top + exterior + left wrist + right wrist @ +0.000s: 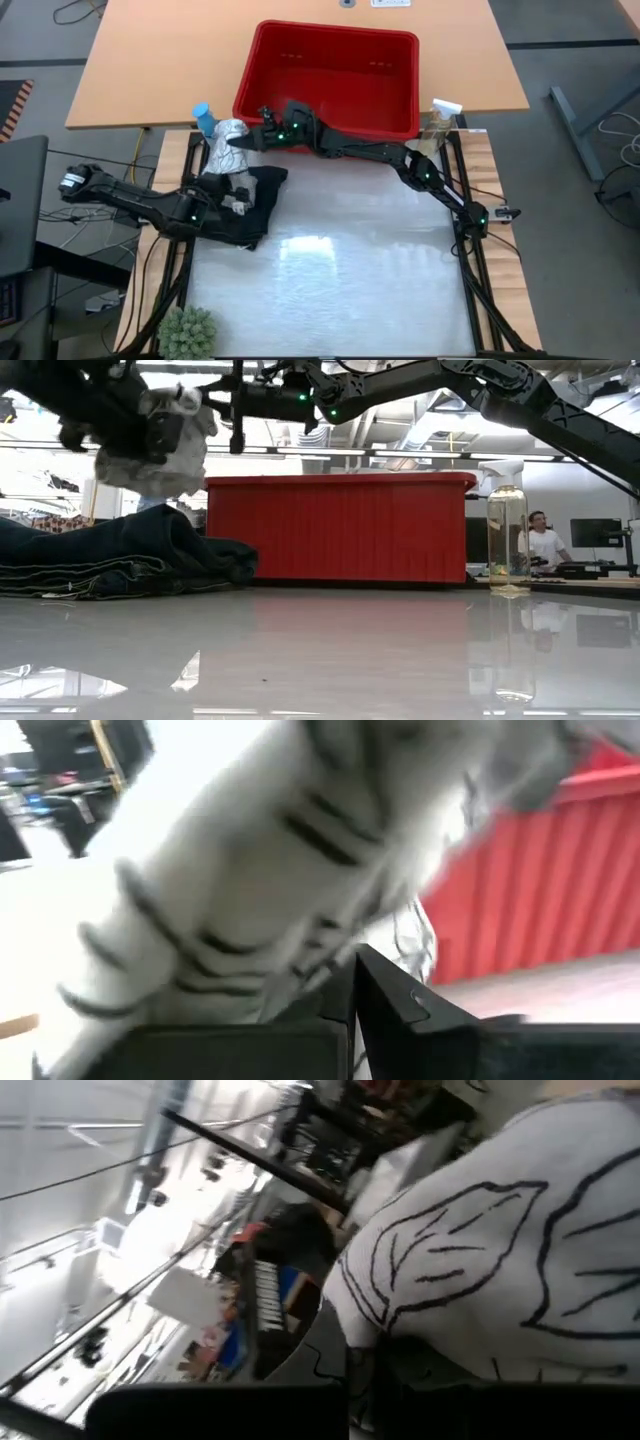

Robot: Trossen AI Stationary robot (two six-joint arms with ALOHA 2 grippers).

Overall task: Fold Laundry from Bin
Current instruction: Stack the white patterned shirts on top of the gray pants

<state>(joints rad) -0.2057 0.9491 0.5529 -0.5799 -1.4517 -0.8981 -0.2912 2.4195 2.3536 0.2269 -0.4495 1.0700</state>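
Currently the white leaf-print cloth [226,146] is held bunched in the air between both arms, above the table's left rear part, just in front of the red bin [330,45] and over the dark trousers [250,205], which lie folded on the table [340,280]. The left gripper [236,194] is clenched on the cloth's lower part, as its wrist view, filled with printed fabric, suggests. The right gripper [243,141] is likewise seen closed on the cloth's upper edge, reaching across from the right.

The step in hand is judged to be spreading the cloth for folding. It would be done well if the two grips were drawn apart along one hem until the fabric hangs taut, then carried over the bare middle of the table, clear of the trousers and the spray bottles [437,125], and lowered flat without wrinkles.

As held, the bundle's long axis runs roughly from the table's front toward the bin; no true edge or corner can be told from the crumple.
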